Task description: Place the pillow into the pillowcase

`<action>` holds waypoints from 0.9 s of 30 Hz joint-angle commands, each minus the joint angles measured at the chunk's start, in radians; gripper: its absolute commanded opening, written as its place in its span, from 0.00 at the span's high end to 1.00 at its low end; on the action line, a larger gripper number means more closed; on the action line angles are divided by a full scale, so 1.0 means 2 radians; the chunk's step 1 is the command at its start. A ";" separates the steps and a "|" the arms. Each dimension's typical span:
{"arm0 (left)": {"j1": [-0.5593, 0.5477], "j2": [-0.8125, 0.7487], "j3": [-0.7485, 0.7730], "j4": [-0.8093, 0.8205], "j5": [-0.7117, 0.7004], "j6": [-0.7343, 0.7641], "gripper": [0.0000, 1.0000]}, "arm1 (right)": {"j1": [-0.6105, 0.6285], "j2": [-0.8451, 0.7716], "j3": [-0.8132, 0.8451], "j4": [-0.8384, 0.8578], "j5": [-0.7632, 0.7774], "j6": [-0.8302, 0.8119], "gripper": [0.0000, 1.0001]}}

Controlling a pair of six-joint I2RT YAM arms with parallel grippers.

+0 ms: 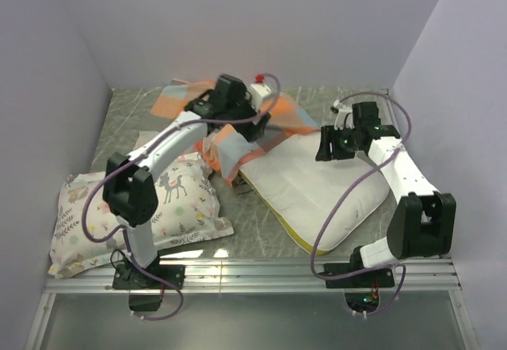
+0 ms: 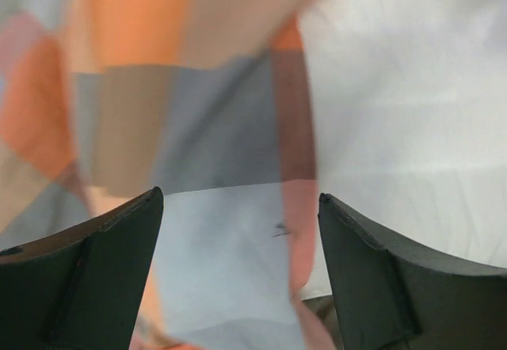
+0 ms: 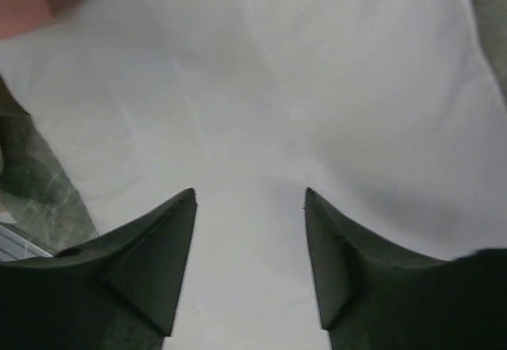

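Over the pillowcase (image 2: 198, 128) the left gripper (image 2: 238, 199) hangs open; the right gripper (image 3: 249, 192) gapes above the pillow (image 3: 277, 89).

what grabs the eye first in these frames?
The bright orange-and-grey checked pillowcase lies bunched at the middle back of the table, with the left gripper open just above it. To its right lies the plain white pillow, with the right gripper open over it. A deer-printed pillow sits at the near left.

Deer-printed pillow (image 1: 190, 203) lies on the grey marbled table (image 1: 119, 128)
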 commanded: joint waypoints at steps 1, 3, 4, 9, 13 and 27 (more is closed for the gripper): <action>-0.043 0.035 -0.020 -0.005 -0.043 0.054 0.16 | -0.002 0.032 -0.039 0.017 0.001 0.026 0.42; -0.057 0.053 -0.022 0.002 -0.071 0.064 0.17 | -0.001 0.040 -0.060 0.041 -0.001 0.036 0.46; -0.065 0.059 -0.019 0.003 -0.078 0.064 0.17 | -0.001 0.053 -0.064 0.048 0.003 0.043 0.48; -0.075 0.103 0.007 0.011 -0.140 0.061 0.31 | -0.002 0.091 -0.065 0.059 0.009 0.069 0.55; -0.075 0.115 0.022 0.008 -0.162 0.069 0.54 | -0.001 0.114 -0.063 0.063 0.015 0.075 0.64; -0.158 0.174 0.159 -0.232 0.259 0.108 1.00 | 0.003 0.189 -0.010 0.098 -0.042 0.181 1.00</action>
